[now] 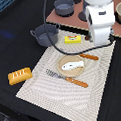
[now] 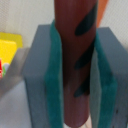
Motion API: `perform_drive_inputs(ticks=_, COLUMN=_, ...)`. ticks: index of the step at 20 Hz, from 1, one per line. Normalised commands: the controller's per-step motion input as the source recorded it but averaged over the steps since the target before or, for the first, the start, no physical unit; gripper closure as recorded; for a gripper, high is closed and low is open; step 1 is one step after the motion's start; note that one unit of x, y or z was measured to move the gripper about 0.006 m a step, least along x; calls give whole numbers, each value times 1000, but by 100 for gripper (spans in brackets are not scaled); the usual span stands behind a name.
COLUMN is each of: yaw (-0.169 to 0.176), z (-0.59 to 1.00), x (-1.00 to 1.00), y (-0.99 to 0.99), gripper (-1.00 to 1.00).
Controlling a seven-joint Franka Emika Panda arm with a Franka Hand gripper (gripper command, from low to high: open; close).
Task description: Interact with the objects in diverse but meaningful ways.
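In the wrist view my gripper (image 2: pixel 76 80) is shut on the red-brown sausage (image 2: pixel 72 30), with its green pads (image 2: pixel 54 75) pressed on both sides. The yellow red-labelled block (image 2: pixel 7 52) shows beside it, and also in the exterior view (image 1: pixel 72 39). In the exterior view the white arm (image 1: pixel 100 22) stands over the mat's far right corner and hides the gripper. The white fish (image 1: pixel 72 65) lies on the tan plate (image 1: pixel 60 62). An orange-handled fork (image 1: pixel 67 78) and knife (image 1: pixel 89 57) lie by the plate. The orange bread loaf (image 1: pixel 20 75) lies off the mat.
A striped placemat (image 1: pixel 42 84) covers the black table. One grey pot (image 1: pixel 44 34) stands at the mat's far left corner, and another (image 1: pixel 63 5) sits on a brown board (image 1: pixel 70 18) at the back. A bowl (image 1: pixel 119 13) is at the exterior view's right edge.
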Motion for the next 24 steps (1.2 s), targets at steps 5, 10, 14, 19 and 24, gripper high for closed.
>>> perform_drive_inputs(ticks=5, yaw=44, z=-265, x=-435, y=72, gripper=100)
perform_drive_inputs(ticks=10, yaw=33, z=-366, x=-519, y=19, gripper=100)
perform_drive_inputs(ticks=14, yaw=35, z=-294, x=-401, y=158, gripper=100)
perform_drive_inputs(ticks=19, yaw=36, z=-247, x=-233, y=209, gripper=-100)
perform_drive_inputs(ticks=24, yaw=46, z=-178, x=-216, y=225, gripper=-100)
